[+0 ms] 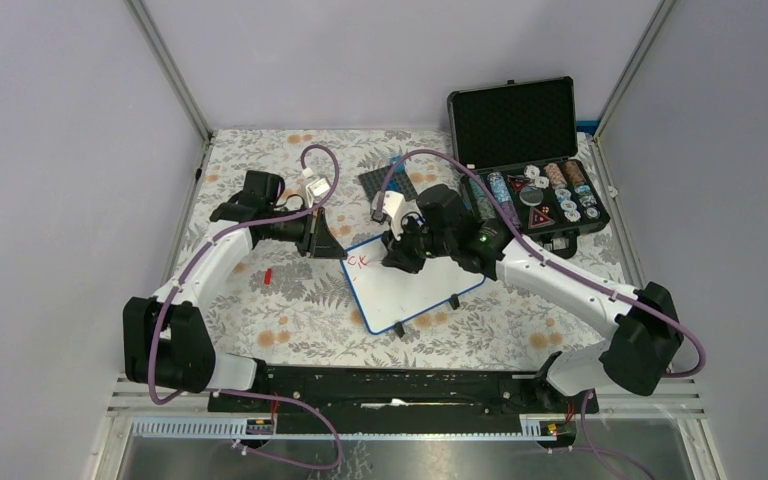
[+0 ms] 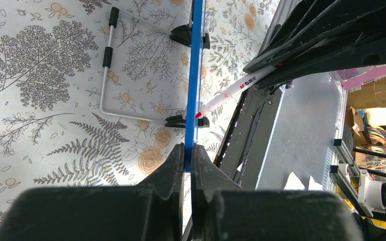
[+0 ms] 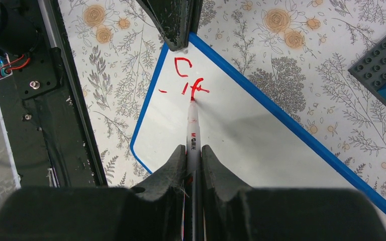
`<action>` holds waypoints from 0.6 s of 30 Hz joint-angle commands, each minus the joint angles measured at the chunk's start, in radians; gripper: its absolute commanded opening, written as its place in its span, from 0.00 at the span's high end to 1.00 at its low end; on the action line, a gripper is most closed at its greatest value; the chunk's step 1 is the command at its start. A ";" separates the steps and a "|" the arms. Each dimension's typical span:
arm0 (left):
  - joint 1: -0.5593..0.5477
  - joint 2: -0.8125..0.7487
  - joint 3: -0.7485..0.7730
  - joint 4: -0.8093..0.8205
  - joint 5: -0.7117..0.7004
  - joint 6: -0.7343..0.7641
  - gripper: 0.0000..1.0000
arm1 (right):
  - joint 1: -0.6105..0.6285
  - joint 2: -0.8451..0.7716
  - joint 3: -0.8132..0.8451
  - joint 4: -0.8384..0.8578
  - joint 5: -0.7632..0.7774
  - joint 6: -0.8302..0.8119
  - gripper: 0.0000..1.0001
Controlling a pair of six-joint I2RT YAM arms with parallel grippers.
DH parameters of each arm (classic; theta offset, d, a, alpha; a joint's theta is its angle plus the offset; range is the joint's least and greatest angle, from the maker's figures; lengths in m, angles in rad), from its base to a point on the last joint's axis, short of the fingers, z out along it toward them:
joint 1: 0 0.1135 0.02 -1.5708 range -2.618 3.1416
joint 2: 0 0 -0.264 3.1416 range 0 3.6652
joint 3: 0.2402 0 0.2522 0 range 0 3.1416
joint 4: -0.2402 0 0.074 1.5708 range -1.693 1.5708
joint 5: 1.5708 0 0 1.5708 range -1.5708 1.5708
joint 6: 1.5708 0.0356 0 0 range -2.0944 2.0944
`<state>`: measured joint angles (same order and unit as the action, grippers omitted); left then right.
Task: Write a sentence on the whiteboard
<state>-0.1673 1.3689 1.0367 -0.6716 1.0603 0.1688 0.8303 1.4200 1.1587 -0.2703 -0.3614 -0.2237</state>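
Whiteboard (image 1: 410,285): a small white board with a thin blue rim, propped up at a slant on the flowery bench (image 1: 260,310) in the middle, between the two arms.
Nearby: an open black case (image 1: 520,125) sits at the far right of the bench, well apart from the writing.
Left end effector (image 2: 187,153): clenched on the blue rim at the board's left corner, one finger above and one below.
Right end effector (image 3: 193,150): clamped tight on a white marker (image 3: 193,125) that points away from the wrist.
Marker tip: red, and touching the board right at the last red stroke.
Red letters (image 3: 188,75): a "C" and one more half-made letter beside it, plus a little dash near the rim, so I think the sentence has only just begun.
How the board feels: I think it is light, flat and stiff, with a smooth, slippery face. It stands on small black feet (image 2: 186,36), so a push from the marker could make it slide or tip.
Where to hold it: by the rim at a corner, away from the writing spot — that is just where the left arm has it.
How to press: softly, I think. Too hard and the board rocks; too light and the line skips.
Watch out: fresh ink may smear if anything rubs it.
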 commanded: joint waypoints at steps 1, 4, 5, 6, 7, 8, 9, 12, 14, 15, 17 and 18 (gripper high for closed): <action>-0.004 -0.009 -0.006 -0.002 0.015 0.014 1.00 | -0.003 -0.033 -0.016 0.024 0.012 -0.013 1.00; -0.003 -0.010 -0.006 -0.002 0.015 0.012 1.00 | -0.003 -0.037 -0.021 0.024 0.008 -0.016 1.00; -0.004 -0.010 -0.006 -0.002 0.014 0.012 1.00 | -0.003 -0.038 -0.022 0.025 0.010 -0.016 1.00; -0.003 -0.011 -0.007 -0.002 0.014 0.012 1.00 | -0.003 -0.040 -0.023 0.024 0.017 -0.018 1.00; -0.004 -0.011 -0.008 -0.002 0.014 0.012 1.00 | -0.003 -0.043 -0.025 0.025 0.024 -0.021 1.00; -0.005 -0.012 -0.007 -0.002 0.013 0.012 1.00 | -0.003 -0.046 -0.026 0.025 0.030 -0.024 1.00; -0.004 -0.013 -0.008 -0.002 0.013 0.012 1.00 | -0.005 -0.049 -0.025 0.023 0.036 -0.026 1.00; -0.004 -0.013 -0.006 -0.002 0.013 0.012 1.00 | -0.006 -0.053 -0.015 0.019 0.049 -0.030 1.00; -0.004 -0.013 -0.006 -0.002 0.012 0.012 1.00 | -0.009 -0.053 -0.004 0.017 0.050 -0.028 1.00; -0.004 -0.013 -0.006 -0.002 0.013 0.012 1.00 | -0.011 -0.055 0.001 0.015 0.049 -0.027 1.00; -0.005 -0.014 -0.006 -0.003 0.012 0.012 1.00 | -0.011 -0.055 0.010 0.017 0.043 -0.022 1.00; -0.005 -0.015 -0.007 -0.002 0.012 0.012 1.00 | -0.011 -0.055 0.015 0.017 0.039 -0.019 1.00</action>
<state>-0.1677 1.3689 1.0367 -0.6716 1.0611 0.1684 0.8299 1.3983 1.1347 -0.2718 -0.3489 -0.2321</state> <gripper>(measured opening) 0.043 0.193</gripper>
